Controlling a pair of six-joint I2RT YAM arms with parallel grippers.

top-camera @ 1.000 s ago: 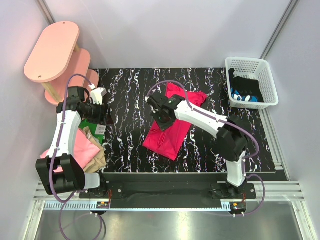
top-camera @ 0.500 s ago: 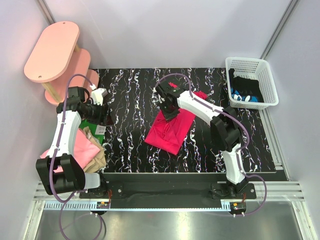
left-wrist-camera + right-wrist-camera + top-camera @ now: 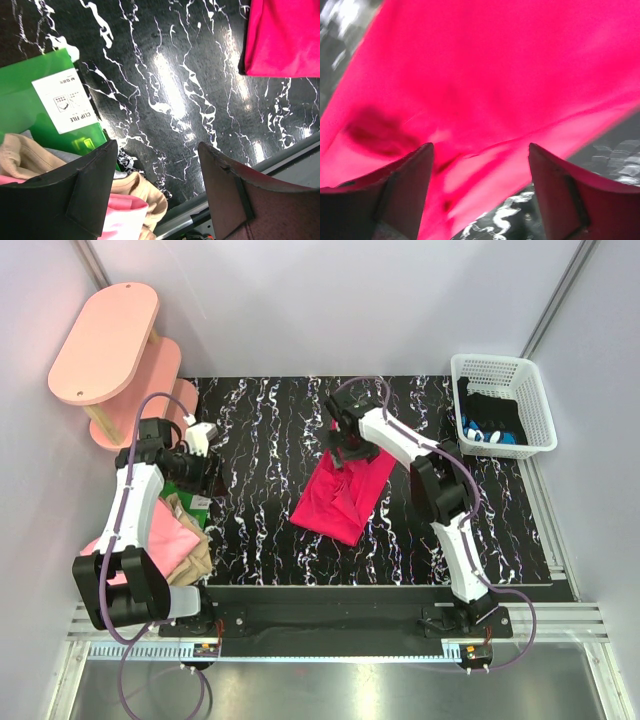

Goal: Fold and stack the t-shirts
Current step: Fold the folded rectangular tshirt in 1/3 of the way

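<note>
A crimson-pink t-shirt (image 3: 343, 495) lies folded into a long strip at the middle of the black marbled table (image 3: 260, 430). My right gripper (image 3: 351, 446) hovers over the strip's far end, open; in the right wrist view the crimson-pink t-shirt (image 3: 495, 75) fills the frame under my right gripper (image 3: 480, 147), with nothing between the fingers. A light pink t-shirt (image 3: 160, 540) and a tan t-shirt (image 3: 197, 552) lie heaped at the table's left front. My left gripper (image 3: 203, 468) stands open above that side; under my left gripper (image 3: 157, 145), the tan t-shirt (image 3: 142, 187) and the light pink t-shirt (image 3: 125, 220) show.
A green clip file (image 3: 45, 100) lies by the heap, with its label up. Pink oval wooden shelves (image 3: 105, 340) stand at the far left. A white basket (image 3: 490, 362) with dark and blue items sits at the far right. The metal front rail (image 3: 250, 165) runs close by.
My right gripper moved toward the far right with the crimson shirt's edge, laying it over, then opened and let go. The left arm has stayed put.
</note>
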